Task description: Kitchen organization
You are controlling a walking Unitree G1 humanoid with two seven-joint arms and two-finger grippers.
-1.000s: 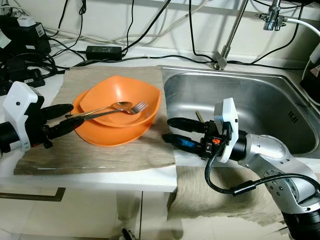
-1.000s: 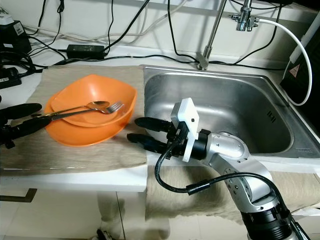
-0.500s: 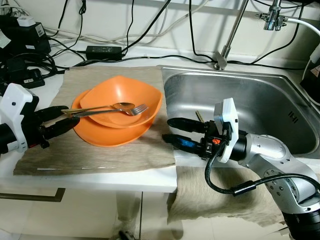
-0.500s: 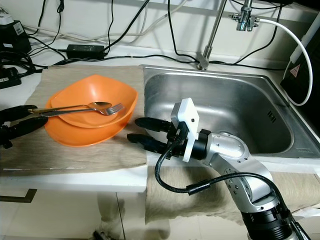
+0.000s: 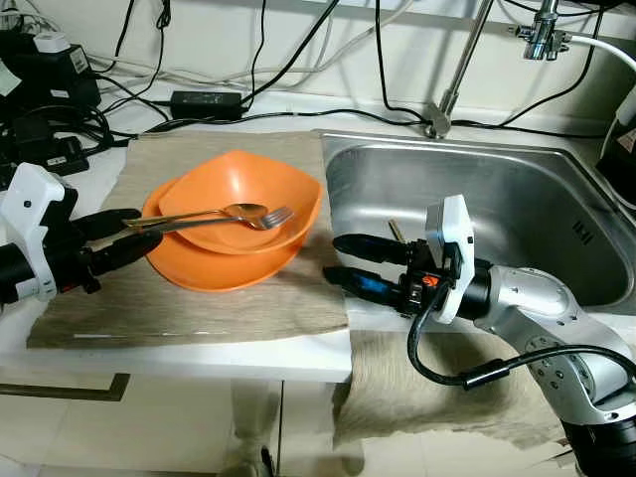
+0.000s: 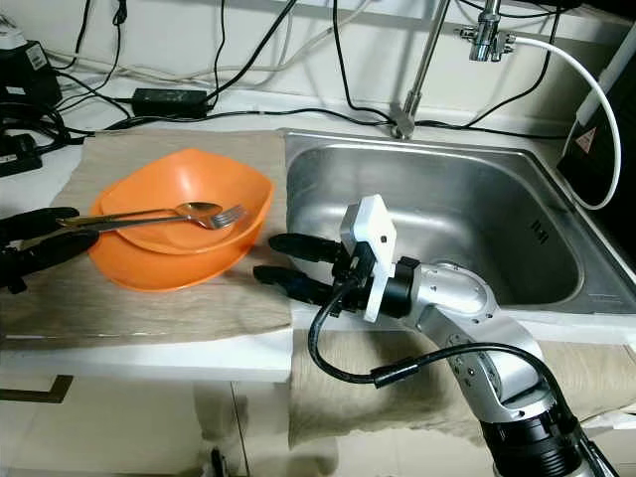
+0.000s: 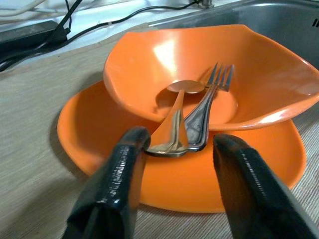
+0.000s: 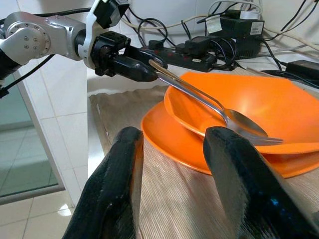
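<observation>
On the tabletop mat, spoon (image 5: 214, 213) and fork (image 5: 260, 217) lie in the orange bowl (image 5: 243, 202). Left end effector (image 5: 127, 235), open, should close squarely across both handles; right end effector (image 5: 340, 257) waits open.

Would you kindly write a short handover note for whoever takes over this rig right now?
Left gripper: open, its fingers either side of the handle ends of the spoon and fork, not closed on them.
Right gripper: open, empty, hovering at the sink's front left corner.
Spoon and fork lie in the orange bowl, stacked on the orange plate on the mat.
Done: nothing moved away.
Left: grip the cutlery, clear the dishes.
</observation>
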